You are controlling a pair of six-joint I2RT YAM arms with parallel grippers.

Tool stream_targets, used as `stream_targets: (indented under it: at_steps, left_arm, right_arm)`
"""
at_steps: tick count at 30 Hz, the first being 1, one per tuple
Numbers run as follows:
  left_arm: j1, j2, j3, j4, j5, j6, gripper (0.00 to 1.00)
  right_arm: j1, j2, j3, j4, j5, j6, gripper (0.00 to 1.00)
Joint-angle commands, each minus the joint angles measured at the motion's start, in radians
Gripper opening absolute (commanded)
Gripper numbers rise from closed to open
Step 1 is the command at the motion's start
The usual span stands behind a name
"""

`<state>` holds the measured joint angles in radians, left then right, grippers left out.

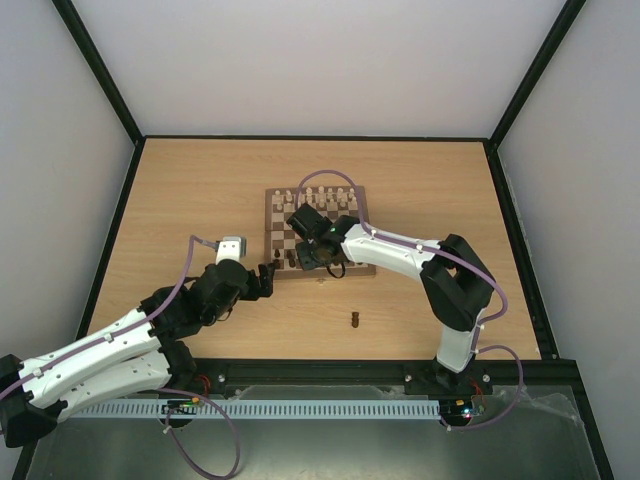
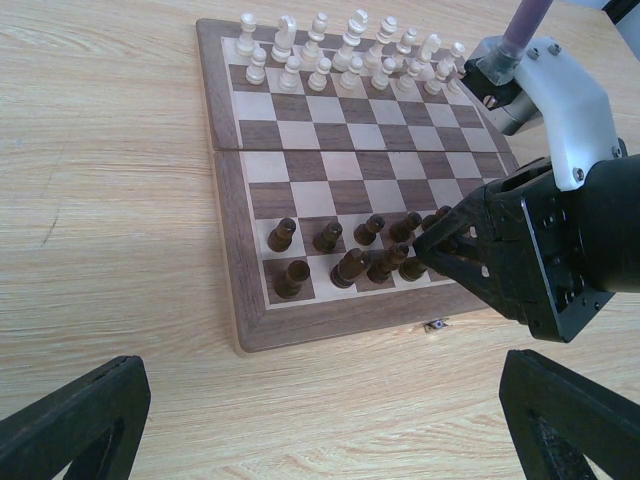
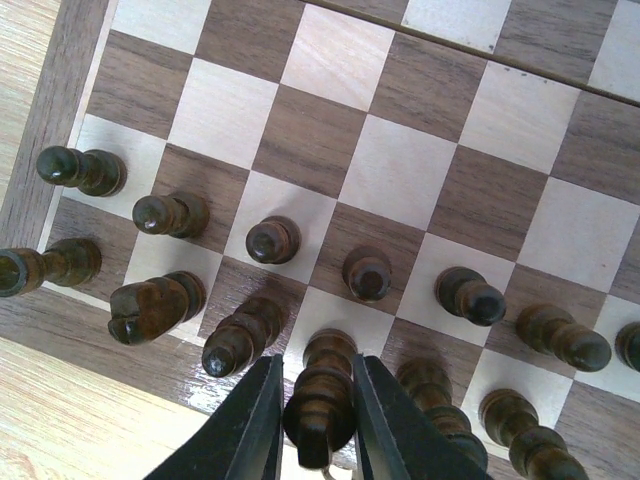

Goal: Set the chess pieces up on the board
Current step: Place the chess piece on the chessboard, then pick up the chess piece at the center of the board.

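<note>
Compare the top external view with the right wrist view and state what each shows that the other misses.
Only top external: the cream-white pieces along the far rows of the board, a stray dark piece on the table off the board, and the left hand beside the board's near-left corner.
Only right wrist: the right hand close up, its fingers tight against both sides of a back-row dark piece.
Both: the board and the dark pieces on its near two rows.
</note>
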<state>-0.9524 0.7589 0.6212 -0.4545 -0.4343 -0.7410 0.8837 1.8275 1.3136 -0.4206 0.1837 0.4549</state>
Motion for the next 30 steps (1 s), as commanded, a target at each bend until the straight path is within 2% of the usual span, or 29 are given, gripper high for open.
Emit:
stream_targets:
  at_steps: [1, 7, 16, 24, 30]
  left_arm:
    - [0.004, -0.004, -0.009, -0.003, -0.002, 0.005, 0.99]
    - [0.004, -0.004, -0.007, -0.004, -0.004, 0.004, 0.99]
    - [0.004, 0.0, -0.003, -0.006, -0.007, 0.005, 0.99]
    - [0.004, 0.005, -0.002, -0.007, -0.015, 0.001, 0.99]
    - [0.004, 0.027, 0.0, 0.002, -0.024, 0.003, 0.99]
  right_arm:
    - [-0.004, -0.003, 0.01, -0.026, -0.001, -0.003, 0.21]
    - [-0.004, -0.014, 0.002, -0.024, 0.004, 0.0, 0.31]
    - [-0.004, -0.085, -0.005, -0.021, 0.007, 0.002, 0.33]
    - [-0.004, -0.223, -0.054, -0.028, -0.012, 0.01, 0.39]
    - [-0.003, -0.382, -0.167, -0.018, -0.034, 0.018, 0.43]
